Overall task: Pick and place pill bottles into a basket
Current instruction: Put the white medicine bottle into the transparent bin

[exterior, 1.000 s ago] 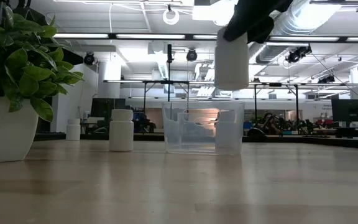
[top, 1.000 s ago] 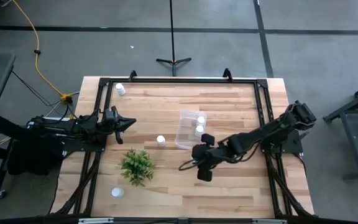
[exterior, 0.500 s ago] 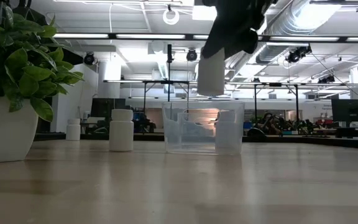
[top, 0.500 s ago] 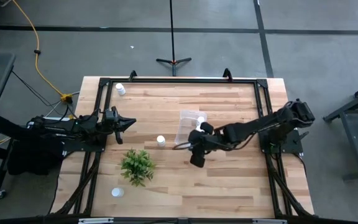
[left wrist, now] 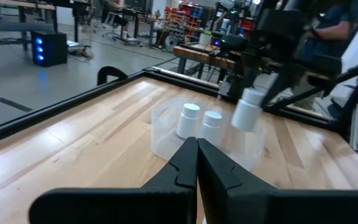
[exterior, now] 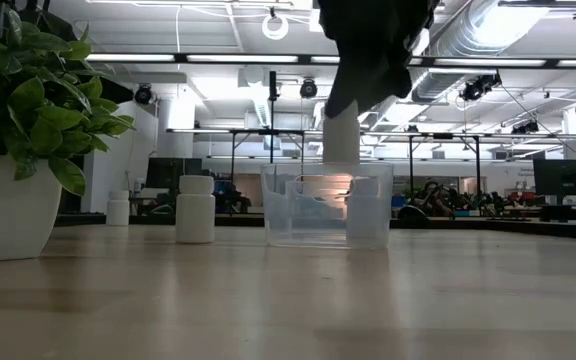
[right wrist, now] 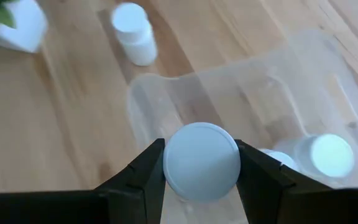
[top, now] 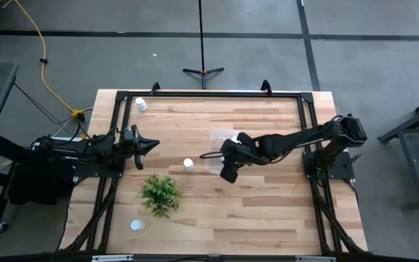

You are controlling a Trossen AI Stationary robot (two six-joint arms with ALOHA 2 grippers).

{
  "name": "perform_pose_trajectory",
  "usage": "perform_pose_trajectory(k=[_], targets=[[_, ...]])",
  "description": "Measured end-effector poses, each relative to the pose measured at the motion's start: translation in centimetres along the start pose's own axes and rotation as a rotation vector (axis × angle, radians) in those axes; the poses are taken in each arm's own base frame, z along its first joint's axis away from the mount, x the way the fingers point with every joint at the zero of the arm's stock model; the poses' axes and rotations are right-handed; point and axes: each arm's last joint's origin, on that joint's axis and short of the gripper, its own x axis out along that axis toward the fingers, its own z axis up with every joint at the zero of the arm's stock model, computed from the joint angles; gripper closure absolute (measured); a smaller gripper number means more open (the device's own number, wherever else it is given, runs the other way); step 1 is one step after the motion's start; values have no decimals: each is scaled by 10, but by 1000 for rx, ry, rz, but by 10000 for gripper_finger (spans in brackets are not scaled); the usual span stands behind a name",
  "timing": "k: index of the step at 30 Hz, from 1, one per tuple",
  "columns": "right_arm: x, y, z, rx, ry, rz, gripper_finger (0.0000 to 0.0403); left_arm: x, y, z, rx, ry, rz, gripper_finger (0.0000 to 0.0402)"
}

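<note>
Two bottles (right wrist: 328, 155) are already lodged in the bin (top: 214, 155). A third bottle (right wrist: 201, 160) is held over its near edge, grasped by the right claw (right wrist: 201, 163). Three bottles are left on the worktop (top: 268, 211). The left claw (top: 150, 144) is kept clenched, empty, at the left edge.

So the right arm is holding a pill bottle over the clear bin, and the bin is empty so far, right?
Not quite. The right gripper does hold a pill bottle over the clear bin, but the bin is not empty: the left wrist view shows two bottles already standing inside.
</note>
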Motion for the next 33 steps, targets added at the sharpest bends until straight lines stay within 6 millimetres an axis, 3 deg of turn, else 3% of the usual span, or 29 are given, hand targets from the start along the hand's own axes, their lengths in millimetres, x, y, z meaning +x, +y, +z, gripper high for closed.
perform_pose_trajectory(k=[10, 14, 20, 33], targets=[[4, -15, 2, -15, 39, -55, 253, 0, 0, 0, 3, 1, -1, 355], [12, -19, -5, -16, 48, -59, 253, 0, 0, 0, 7, 0, -1, 355], [26, -20, -15, 17, 10, -26, 253, 0, 0, 0, 7, 0, -1, 355], [26, -21, -20, -22, 62, -17, 253, 0, 0, 0, -1, 0, 0, 355]])
